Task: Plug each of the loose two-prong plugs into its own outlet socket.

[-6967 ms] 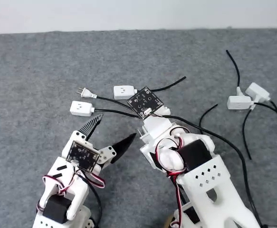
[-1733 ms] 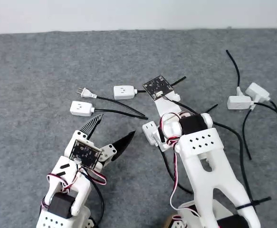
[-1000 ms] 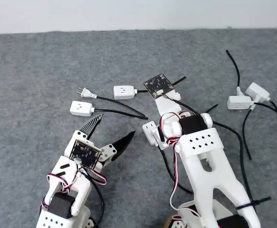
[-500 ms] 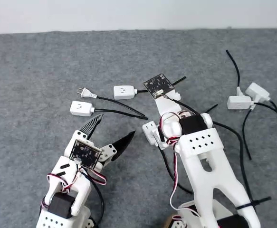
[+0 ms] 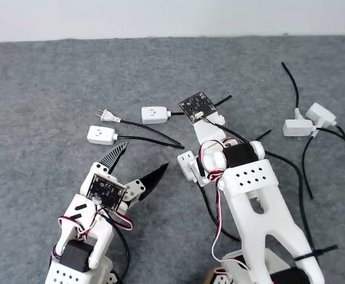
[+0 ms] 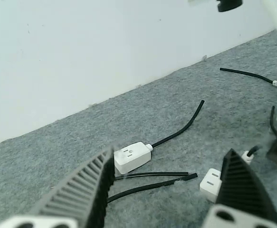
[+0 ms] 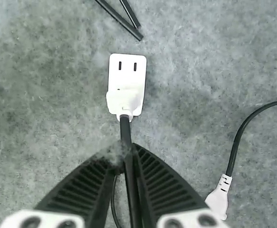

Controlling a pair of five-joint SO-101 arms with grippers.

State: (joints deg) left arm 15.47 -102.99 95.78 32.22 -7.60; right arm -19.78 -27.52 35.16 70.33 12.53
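Grey carpeted table. My right jaws are clamped on the black cord just behind a white plug at an outlet socket. My left jaws are spread wide near a loose two-prong plug.

A grey, felt-like mat covers the desk, its nap coarse and speckled. Along its far edge rises a plain white wall, meeting the mat in a straight seam. At the near edge sits a small tan curved thing, too cut off to identify.
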